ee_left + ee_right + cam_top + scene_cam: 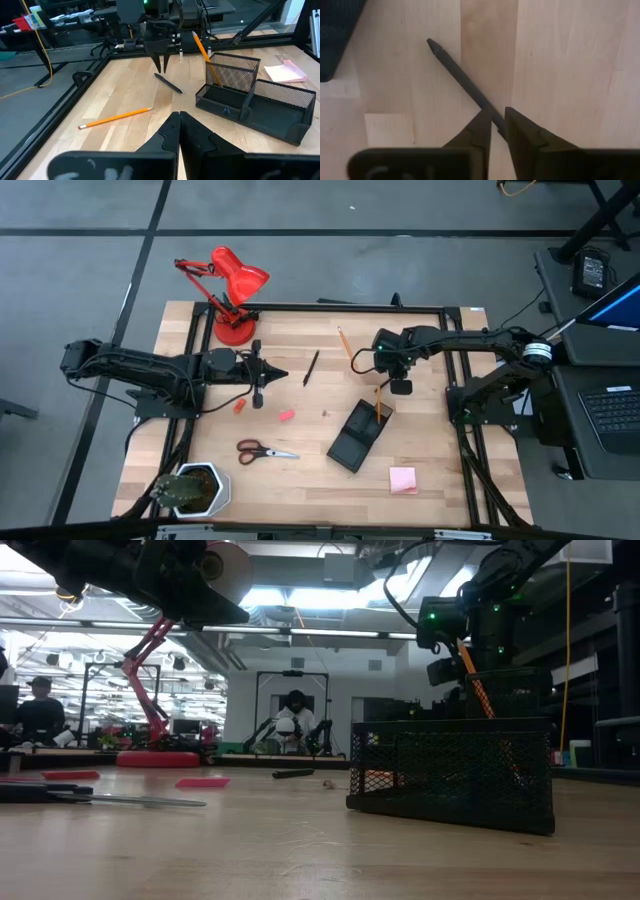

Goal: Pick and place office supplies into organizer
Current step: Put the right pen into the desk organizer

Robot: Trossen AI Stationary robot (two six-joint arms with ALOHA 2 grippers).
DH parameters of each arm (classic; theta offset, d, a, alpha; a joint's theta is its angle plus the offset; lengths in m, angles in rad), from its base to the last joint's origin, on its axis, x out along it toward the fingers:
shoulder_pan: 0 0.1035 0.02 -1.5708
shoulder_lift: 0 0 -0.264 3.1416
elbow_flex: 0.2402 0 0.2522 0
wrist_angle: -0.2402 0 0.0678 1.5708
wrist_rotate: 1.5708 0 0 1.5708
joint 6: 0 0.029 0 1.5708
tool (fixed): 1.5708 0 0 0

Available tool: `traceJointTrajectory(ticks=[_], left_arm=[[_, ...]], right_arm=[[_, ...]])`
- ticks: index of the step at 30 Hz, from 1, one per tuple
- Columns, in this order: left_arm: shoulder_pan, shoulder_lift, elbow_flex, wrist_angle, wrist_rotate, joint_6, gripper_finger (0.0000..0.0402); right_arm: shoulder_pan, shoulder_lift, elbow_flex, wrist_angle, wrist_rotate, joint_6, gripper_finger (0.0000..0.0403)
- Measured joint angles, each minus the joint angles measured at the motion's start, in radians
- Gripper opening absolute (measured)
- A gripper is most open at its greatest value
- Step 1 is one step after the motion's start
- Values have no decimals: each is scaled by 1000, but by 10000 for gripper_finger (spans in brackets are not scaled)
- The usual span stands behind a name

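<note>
Closest to me, the left gripper (178, 116) hangs pinched shut on nothing, well apart from the work. Past it a loose pencil (116, 118) lies on the table, then the black pen (168, 83), flat on the wood just beside the organizer (280, 107), where another pencil (206, 55) already stands. Directly over the pen hangs the right gripper (161, 67), a slim gap between its fingers, holding nothing. From its wrist camera the pen's shaft runs diagonally under that gap, so I judge the wrist needs a turn before closing. The right arm is plainly nearer.
</note>
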Motion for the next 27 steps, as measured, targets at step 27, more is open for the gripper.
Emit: traceJointTrajectory(ticks=[27], left_arm=[[1, 0, 0, -5, -4, 10, 2]], right_arm=[[5, -1, -106, 133, -19, -51, 186]])
